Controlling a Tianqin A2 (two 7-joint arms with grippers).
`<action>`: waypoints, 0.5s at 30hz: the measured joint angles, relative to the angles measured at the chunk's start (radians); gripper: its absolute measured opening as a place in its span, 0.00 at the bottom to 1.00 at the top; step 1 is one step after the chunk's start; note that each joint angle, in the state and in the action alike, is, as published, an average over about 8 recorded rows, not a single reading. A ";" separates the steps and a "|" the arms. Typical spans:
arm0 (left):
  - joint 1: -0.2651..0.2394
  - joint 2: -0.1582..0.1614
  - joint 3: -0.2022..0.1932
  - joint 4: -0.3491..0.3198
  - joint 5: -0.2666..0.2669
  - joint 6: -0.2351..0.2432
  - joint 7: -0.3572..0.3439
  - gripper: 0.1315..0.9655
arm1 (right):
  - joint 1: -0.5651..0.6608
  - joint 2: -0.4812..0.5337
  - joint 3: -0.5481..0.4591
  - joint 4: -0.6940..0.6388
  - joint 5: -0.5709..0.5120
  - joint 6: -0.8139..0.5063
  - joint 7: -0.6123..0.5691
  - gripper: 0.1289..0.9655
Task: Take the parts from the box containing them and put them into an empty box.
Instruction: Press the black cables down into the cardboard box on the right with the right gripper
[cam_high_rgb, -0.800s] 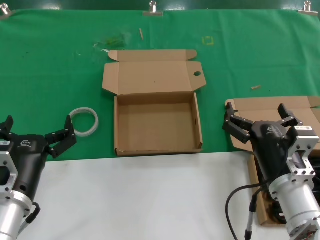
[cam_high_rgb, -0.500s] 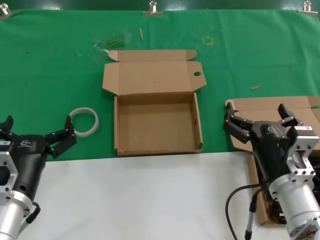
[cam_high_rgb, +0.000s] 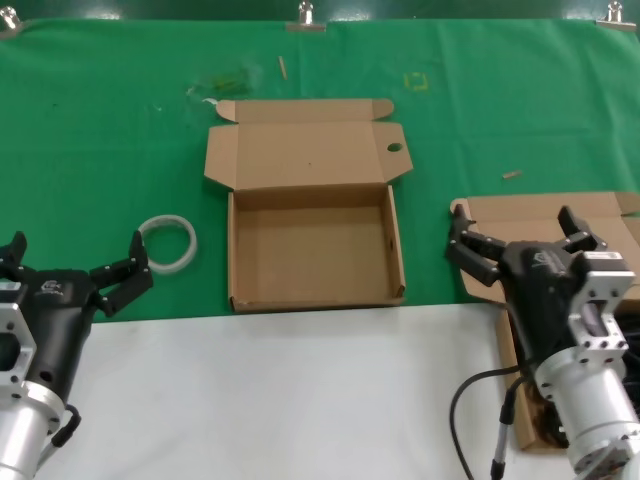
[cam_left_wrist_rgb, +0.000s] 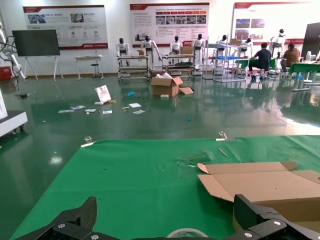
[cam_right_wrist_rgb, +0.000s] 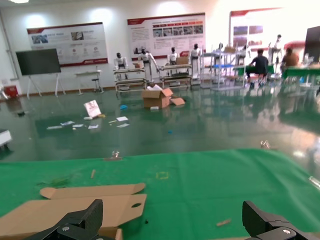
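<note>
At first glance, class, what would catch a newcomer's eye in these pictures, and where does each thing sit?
An open, empty cardboard box sits mid-table on the green cloth, its lid folded back. A white tape ring lies to its left, near the left tool, which hangs open. The right tool is open too, hanging over a second box at the table's right edge.

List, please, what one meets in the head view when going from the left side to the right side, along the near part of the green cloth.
left gripper → white tape ring → empty box with its lid open → right gripper, open, over a second box
</note>
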 joint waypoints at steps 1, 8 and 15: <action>0.000 0.000 0.000 0.000 0.000 0.000 0.000 1.00 | 0.000 0.000 -0.006 0.002 0.001 0.010 -0.007 1.00; 0.000 0.000 0.000 0.000 0.000 0.000 0.000 1.00 | 0.001 0.000 -0.102 0.033 0.112 0.160 -0.157 1.00; 0.000 0.000 0.000 0.000 0.000 0.000 0.000 1.00 | 0.004 0.000 -0.219 0.083 0.300 0.400 -0.440 1.00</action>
